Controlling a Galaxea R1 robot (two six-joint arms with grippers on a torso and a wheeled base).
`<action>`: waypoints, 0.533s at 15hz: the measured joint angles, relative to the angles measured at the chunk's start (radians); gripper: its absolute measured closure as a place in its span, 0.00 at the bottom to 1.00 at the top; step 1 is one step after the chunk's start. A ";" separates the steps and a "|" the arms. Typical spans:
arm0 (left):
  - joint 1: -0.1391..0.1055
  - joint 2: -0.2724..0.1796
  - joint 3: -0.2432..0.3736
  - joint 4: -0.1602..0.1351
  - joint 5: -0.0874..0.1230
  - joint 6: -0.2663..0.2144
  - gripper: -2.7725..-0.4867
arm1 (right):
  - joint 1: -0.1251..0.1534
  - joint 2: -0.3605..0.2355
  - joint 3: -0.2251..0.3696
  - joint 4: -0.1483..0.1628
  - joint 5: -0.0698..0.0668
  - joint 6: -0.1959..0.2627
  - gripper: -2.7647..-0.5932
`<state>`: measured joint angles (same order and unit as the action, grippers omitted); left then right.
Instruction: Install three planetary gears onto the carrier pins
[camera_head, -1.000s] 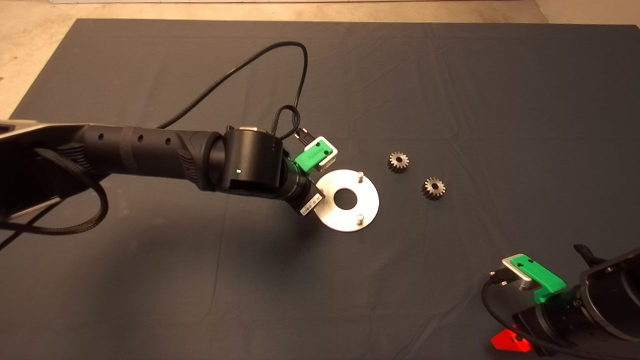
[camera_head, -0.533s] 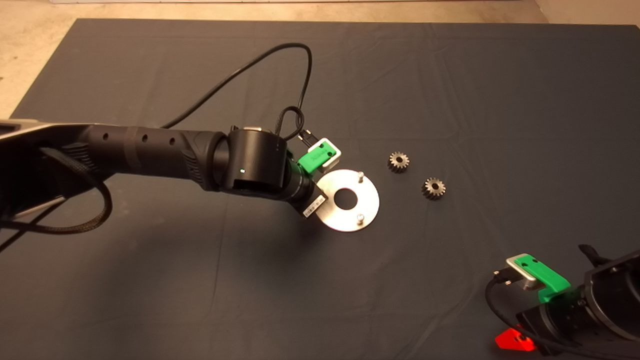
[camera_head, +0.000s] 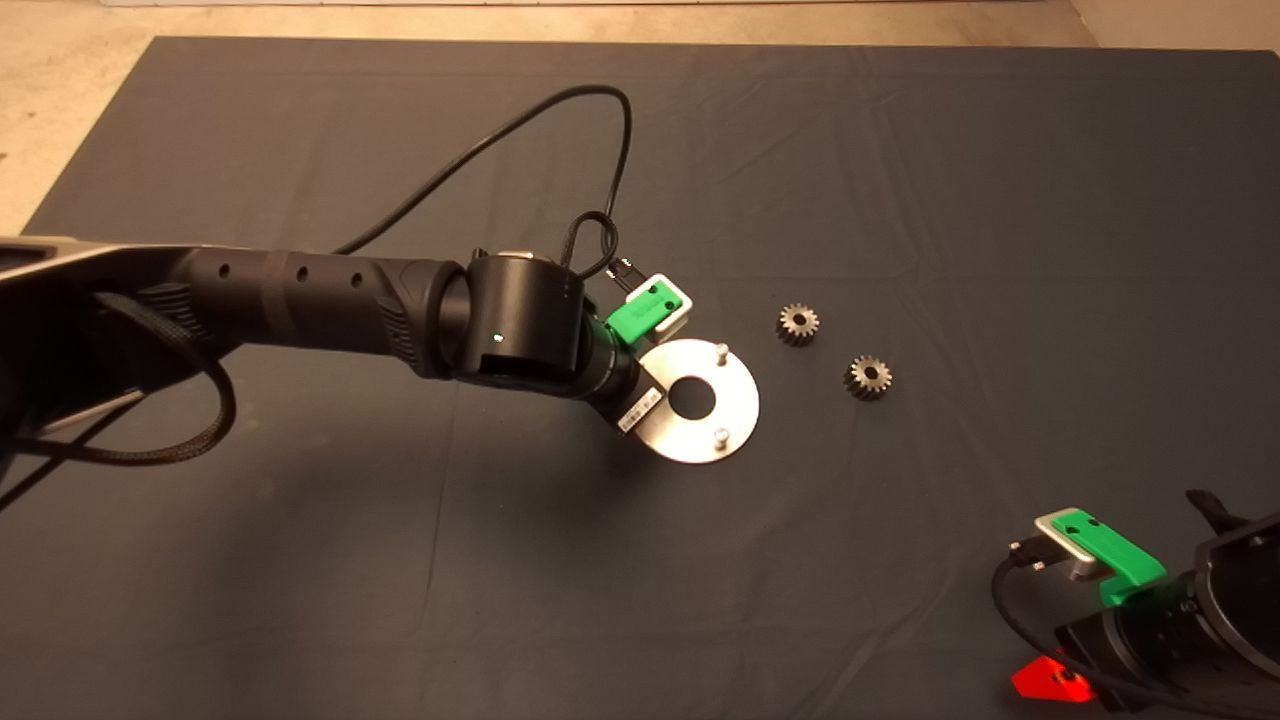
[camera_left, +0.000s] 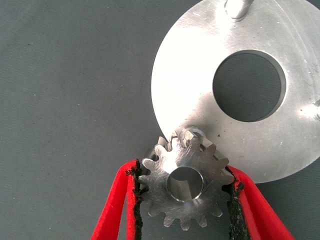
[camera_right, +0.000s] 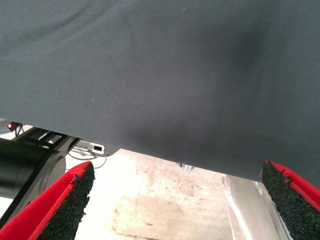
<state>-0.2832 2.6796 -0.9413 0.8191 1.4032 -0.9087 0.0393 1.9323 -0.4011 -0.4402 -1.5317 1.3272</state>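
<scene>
Dark cloth covers the surface (camera_head: 900, 150), with a shiny disc (camera_head: 735, 400) near its middle. Over the disc's edge the left hand (camera_left: 185, 220) grips one gear (camera_left: 185, 182) between its red fingers (camera_left: 117, 210); the gear overlaps the nearest carrier pin (camera_left: 192, 135), whose tip shows just past the teeth. Two bare pins (camera_head: 720, 349) (camera_head: 718, 436) stand on the disc. Two loose gears (camera_head: 798, 323) (camera_head: 868, 376) lie beside it, toward the surface's right edge. By the near right corner the right hand (camera_right: 177, 200) waits, fingers spread wide.
</scene>
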 joint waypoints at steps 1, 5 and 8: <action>0.000 0.004 -0.001 0.000 -0.001 -0.002 0.86 | 0.003 -0.005 0.000 0.000 -0.001 -0.003 0.12; 0.000 0.010 -0.006 0.000 -0.027 -0.013 0.86 | 0.016 -0.018 0.000 0.000 -0.001 -0.007 0.12; 0.000 0.010 -0.006 0.000 -0.027 -0.024 0.86 | 0.026 -0.019 0.000 0.000 0.000 -0.009 0.12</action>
<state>-0.2836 2.6892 -0.9472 0.8191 1.3764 -0.9328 0.0657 1.9136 -0.4011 -0.4402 -1.5317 1.3185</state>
